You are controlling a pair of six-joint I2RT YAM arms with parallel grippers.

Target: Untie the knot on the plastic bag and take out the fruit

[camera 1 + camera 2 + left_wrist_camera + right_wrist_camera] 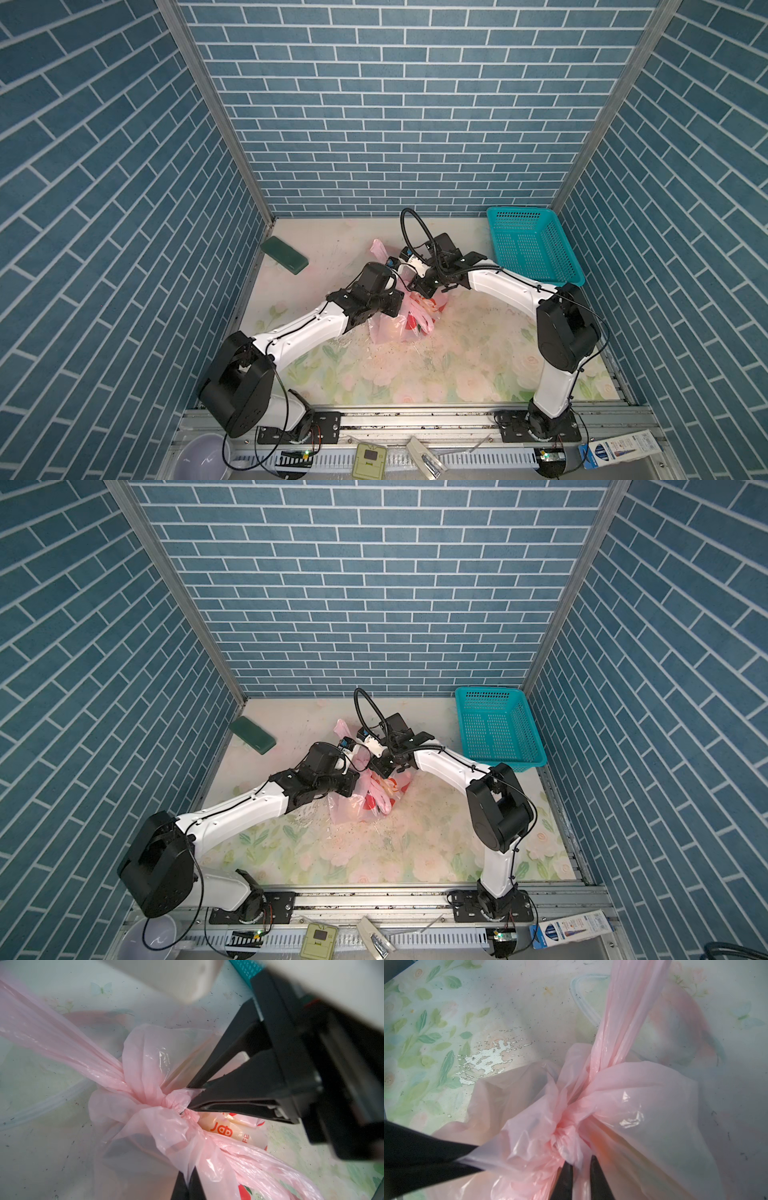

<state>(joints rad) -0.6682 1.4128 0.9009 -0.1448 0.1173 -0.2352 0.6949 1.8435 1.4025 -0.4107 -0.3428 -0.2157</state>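
The pink plastic bag lies mid-table under both wrists. Its knot is a tight bunch of twisted pink plastic. One handle loop stretches away from it, taut. My left gripper is shut on a fold of the bag just beside the knot. My right gripper is closing on the knot itself, with pink plastic between its tips. A pale rounded fruit shows faintly through the printed plastic.
A teal mesh basket stands at the back right corner. A dark green block lies at the back left near the wall. Blue brick-patterned walls enclose the floral table on three sides.
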